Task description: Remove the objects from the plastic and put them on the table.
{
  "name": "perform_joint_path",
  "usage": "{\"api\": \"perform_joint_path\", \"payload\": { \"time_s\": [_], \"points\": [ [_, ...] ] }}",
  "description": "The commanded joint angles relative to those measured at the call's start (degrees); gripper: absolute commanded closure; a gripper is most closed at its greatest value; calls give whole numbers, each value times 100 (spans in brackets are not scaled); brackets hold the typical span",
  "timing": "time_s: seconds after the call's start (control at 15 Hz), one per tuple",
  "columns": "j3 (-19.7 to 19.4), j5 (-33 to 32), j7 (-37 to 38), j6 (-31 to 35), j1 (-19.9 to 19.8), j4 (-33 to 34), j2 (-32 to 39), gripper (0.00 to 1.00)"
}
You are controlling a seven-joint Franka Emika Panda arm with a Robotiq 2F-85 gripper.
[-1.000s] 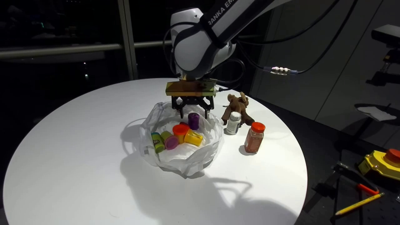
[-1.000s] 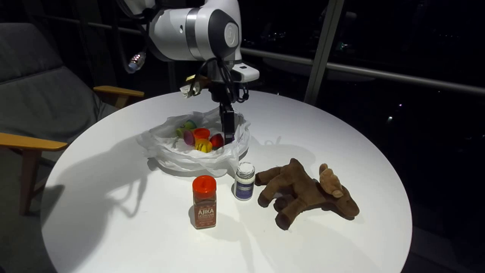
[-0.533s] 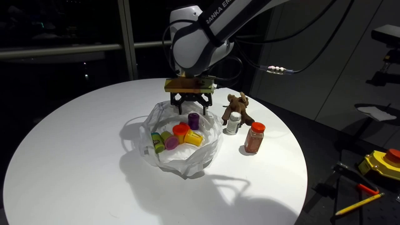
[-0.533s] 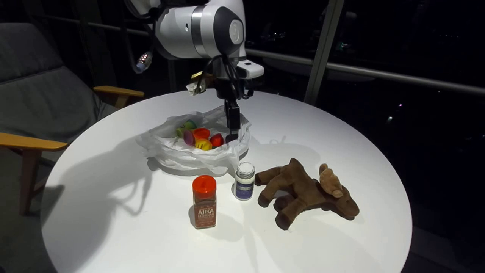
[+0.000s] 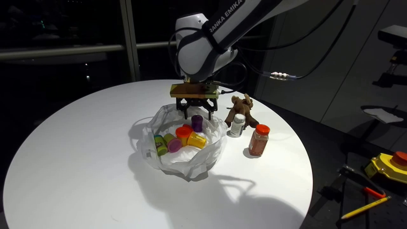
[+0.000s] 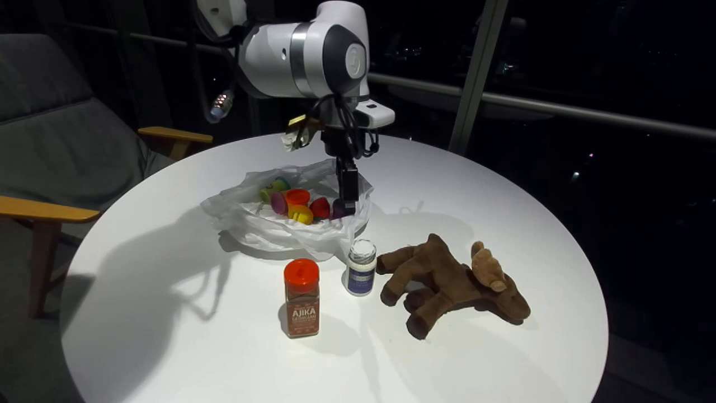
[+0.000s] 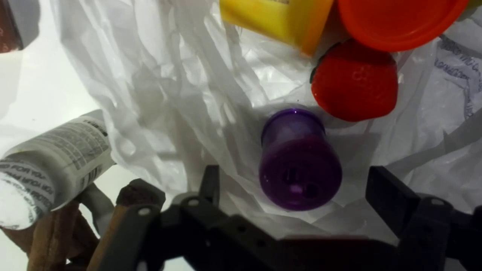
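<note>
The tool (image 5: 198,116) is standing wide and is holding nothing; in the wrist view its fingers (image 7: 209,184) are standing apart at about nine and three o'clock of the purple tub (image 7: 300,173), the gap at three looking narrower. This tub is sitting inside the plastic bag (image 7: 150,86), and I am judging that it is the next thing to take. For doing it well, the tool should be centring first, then going down straight and closing on the tub's sides only, because loose folds are lying near and could be getting pinched. The red piece (image 7: 356,82) is lying at one o'clock, the yellow tub (image 7: 276,19) at twelve, so a sideways push could be disturbing them. Farther, at nine, the white bottle (image 7: 71,158) is standing on the bench (image 6: 475,369); the release place should be avoiding it, the red-capped bottle (image 6: 302,305) and the brown animal toy (image 6: 442,280).
</note>
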Motion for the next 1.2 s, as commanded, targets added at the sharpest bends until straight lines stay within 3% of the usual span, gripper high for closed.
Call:
{"api": "perform_joint_path", "payload": {
  "time_s": [0.0, 0.07, 0.2, 0.53, 0.8, 1.13],
  "points": [
    [87, 138, -119, -123, -91, 292, 112, 13],
    [105, 154, -126, -121, -97, 308, 118, 27],
    [122, 173, -125, -130, -87, 338, 135, 36],
    [149, 131, -123, -158, -26, 322, 153, 74],
    [174, 141, -77, -55, 46, -70, -201, 74],
    [238, 151, -22, 248, 155, -1386, -1394, 74]
  ]
}}
